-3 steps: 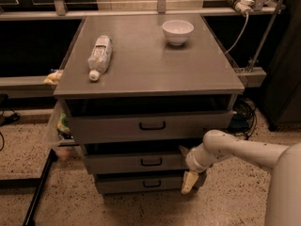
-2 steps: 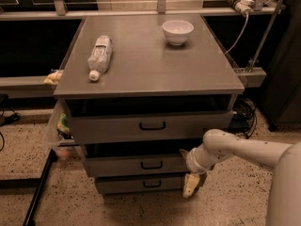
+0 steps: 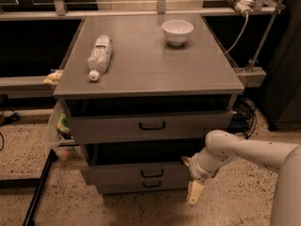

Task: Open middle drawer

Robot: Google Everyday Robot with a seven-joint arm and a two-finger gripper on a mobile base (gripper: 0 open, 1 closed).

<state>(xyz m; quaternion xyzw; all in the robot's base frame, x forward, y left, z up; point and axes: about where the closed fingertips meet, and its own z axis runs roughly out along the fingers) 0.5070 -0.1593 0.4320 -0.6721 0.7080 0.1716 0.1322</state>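
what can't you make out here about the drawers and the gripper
- Inside of the middle drawer: camera view, dark and overhung by the top drawer.
- Gripper, low at the cabinet's right front corner: whether it touches the middle drawer is unclear, as the arm's wrist covers the contact spot.
- Bottom drawer: only a thin strip shows below the middle drawer.
- Bottle label: too small to read.
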